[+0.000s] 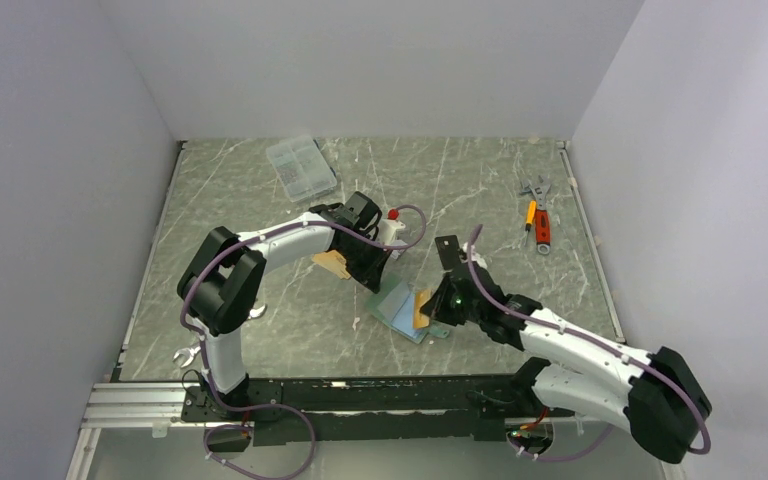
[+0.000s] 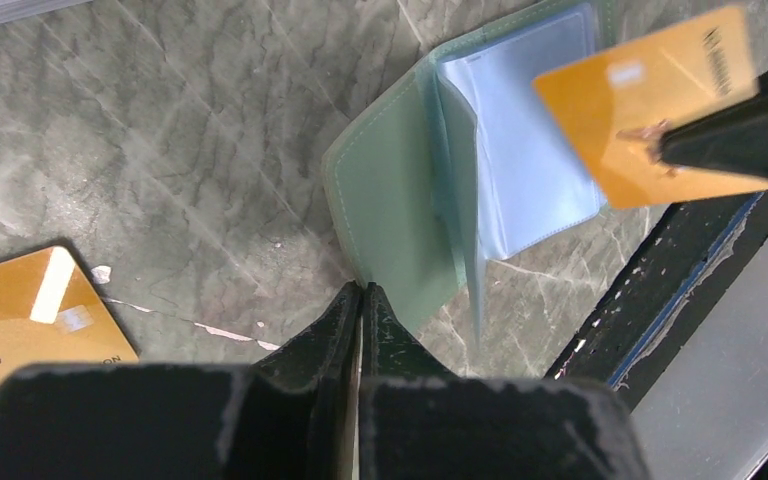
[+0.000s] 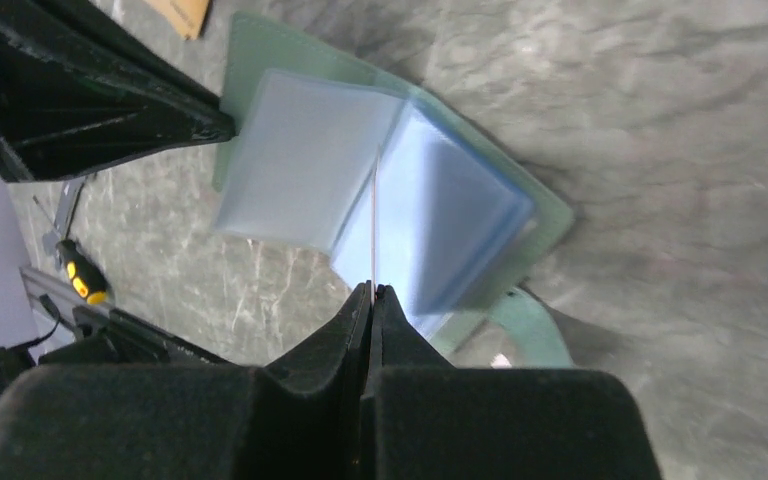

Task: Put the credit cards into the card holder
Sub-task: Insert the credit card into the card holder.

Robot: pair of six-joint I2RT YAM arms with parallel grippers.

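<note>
The card holder (image 1: 396,306) lies open on the table, grey-green outside with light blue sleeves; it also shows in the left wrist view (image 2: 400,200) and the right wrist view (image 3: 300,170). My left gripper (image 2: 360,288) is shut, its tips touching the edge of the wallet's green cover. My right gripper (image 3: 371,288) is shut on an orange-gold credit card (image 2: 650,110) and holds it on edge just over the blue sleeves (image 3: 440,220). A second orange-gold card (image 2: 30,320) lies flat on the table left of the wallet. The silvery-white card is out of view.
A clear compartment box (image 1: 302,166) stands at the back. A wrench and an orange-handled tool (image 1: 538,225) lie at the back right. A small white object with a red top (image 1: 393,214) sits behind the left gripper. A black rail (image 1: 360,392) runs along the near edge.
</note>
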